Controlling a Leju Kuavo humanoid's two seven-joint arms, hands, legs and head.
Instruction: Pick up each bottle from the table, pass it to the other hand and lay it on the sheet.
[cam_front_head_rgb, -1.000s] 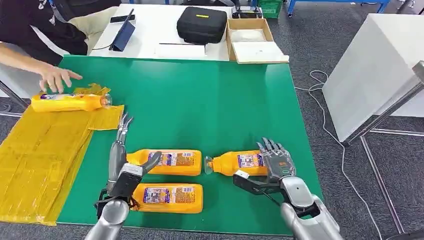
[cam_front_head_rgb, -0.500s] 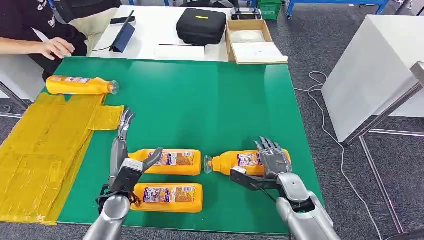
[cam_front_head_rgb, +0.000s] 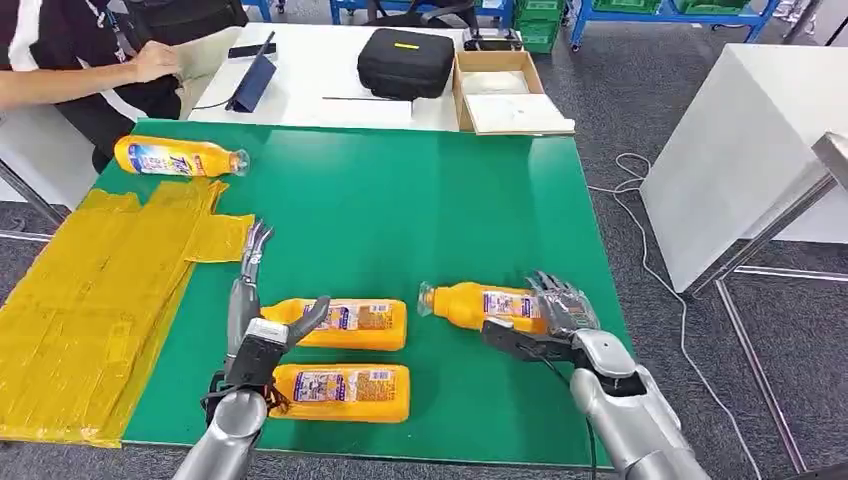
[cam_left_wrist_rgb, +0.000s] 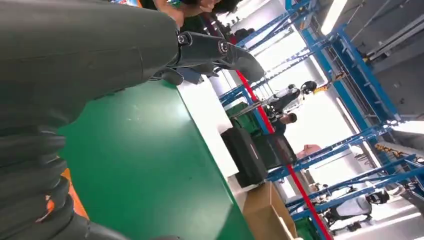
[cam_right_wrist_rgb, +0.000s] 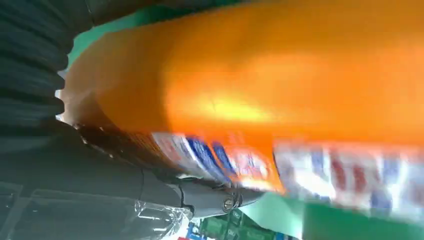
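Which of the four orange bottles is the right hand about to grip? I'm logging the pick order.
The bottle on the right side of the green table, with the right hand starting to close around it; the other three bottles lie untouched.

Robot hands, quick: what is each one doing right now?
Left hand: open, fingers spread, holding nothing, above the bottles in front of it.
Right hand: starting to close around the orange bottle.
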